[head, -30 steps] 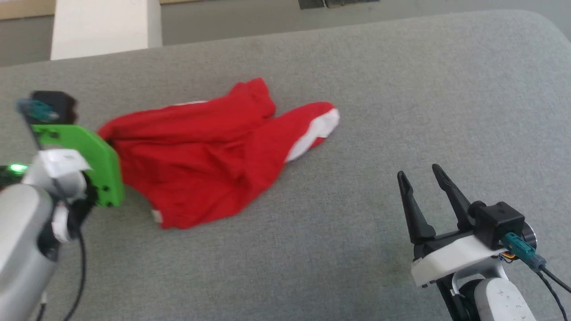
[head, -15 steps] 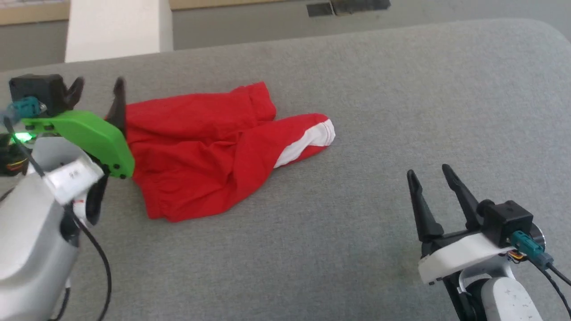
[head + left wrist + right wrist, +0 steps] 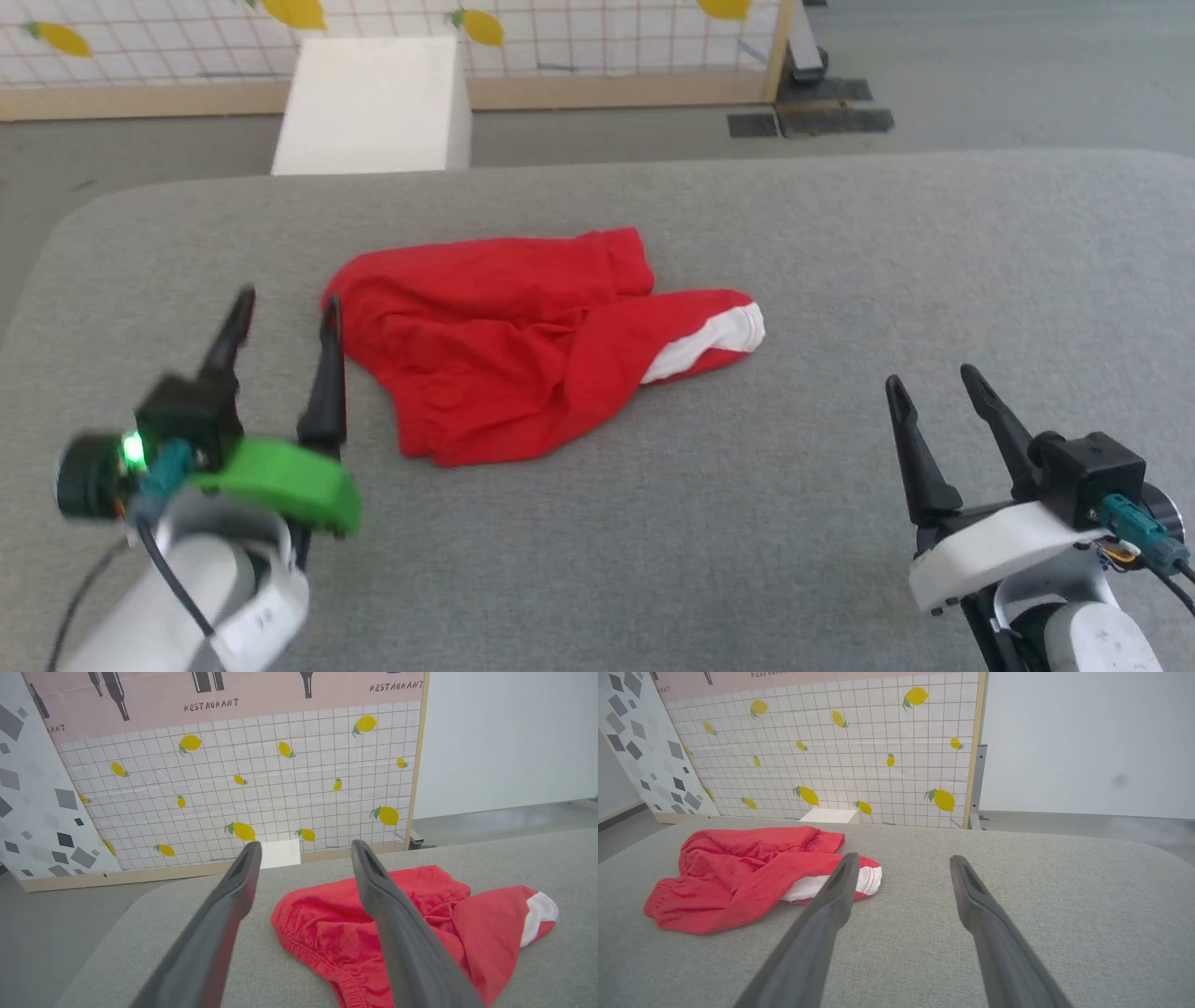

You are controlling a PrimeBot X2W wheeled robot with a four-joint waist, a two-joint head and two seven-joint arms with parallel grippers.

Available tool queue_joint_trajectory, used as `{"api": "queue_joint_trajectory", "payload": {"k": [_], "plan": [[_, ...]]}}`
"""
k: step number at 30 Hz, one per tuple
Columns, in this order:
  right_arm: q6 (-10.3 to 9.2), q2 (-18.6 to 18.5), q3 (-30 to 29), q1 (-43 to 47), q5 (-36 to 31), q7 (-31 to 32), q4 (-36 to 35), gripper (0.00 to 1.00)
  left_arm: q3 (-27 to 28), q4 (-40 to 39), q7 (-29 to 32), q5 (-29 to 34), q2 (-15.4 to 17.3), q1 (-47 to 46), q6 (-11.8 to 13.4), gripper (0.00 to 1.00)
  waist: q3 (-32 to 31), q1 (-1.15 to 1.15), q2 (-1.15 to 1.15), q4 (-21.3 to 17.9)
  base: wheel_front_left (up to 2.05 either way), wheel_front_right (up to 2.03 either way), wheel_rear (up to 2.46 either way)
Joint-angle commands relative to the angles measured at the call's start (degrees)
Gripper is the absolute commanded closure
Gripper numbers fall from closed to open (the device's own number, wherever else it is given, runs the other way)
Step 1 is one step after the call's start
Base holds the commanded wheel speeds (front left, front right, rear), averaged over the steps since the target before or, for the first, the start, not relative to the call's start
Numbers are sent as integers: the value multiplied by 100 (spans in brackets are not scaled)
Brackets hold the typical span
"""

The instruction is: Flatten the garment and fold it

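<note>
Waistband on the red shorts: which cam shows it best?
Left wrist view. The waistband lies close to the camera, gathers readable, though one finger of the left pincer crosses the shorts. Head view gives it as a plain red edge; right wrist view, the shorts' far end, gathers unreadable.

Left gripper (image 3: 287, 299) mounted green, right gripper (image 3: 931, 377) white.

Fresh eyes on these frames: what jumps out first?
The red garment lies crumpled in the middle of the grey padded surface, its white-trimmed leg end toward the robot's right. The left gripper, open on its green mount, stands close by the waistband end; the right gripper is open at lower right.
</note>
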Motion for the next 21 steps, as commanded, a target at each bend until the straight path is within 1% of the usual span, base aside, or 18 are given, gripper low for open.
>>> {"api": "queue_joint_trajectory", "payload": {"k": [1, 5, 9, 12, 14, 18, 21], "plan": [[-8, -9, -1, 98, 34, 46, -49, 0, -21, -26, -65, 47, -8, 263, 116, 0, -195, 0, 0, 197, 0, 0, 0], [-8, -12, 4, 221, 58, 122, -99, 0, -236, -156, -161, 278, 44, 698, 221, 0, -246, 0, 0, 297, 0, 0, 0], [-8, -87, 32, 267, 111, 311, -140, 0, -555, -212, -145, 505, 68, 934, 217, 0, -204, 0, 0, 451, 0, 0, 0], [-8, -288, 76, 134, 180, 520, -182, 0, -698, -257, -110, 582, -21, 931, 224, 0, -77, 0, 0, 639, 0, 0, 0], [-8, -503, 151, -30, 278, 758, -189, 0, -795, -269, -79, 639, -94, 857, 199, 0, 57, 0, 0, 798, 0, 0, 0], [-8, -1036, 392, -542, 661, 1697, -53, 0, -928, -252, -59, 718, -279, 644, 144, 0, 389, 0, 0, 1130, 0, 0, 0], [-8, -1446, 571, -1126, 1106, 2619, 142, 0, -988, -204, -70, 756, -410, 480, 106, 0, 666, 0, 0, 1382, 0, 0, 0]]}}
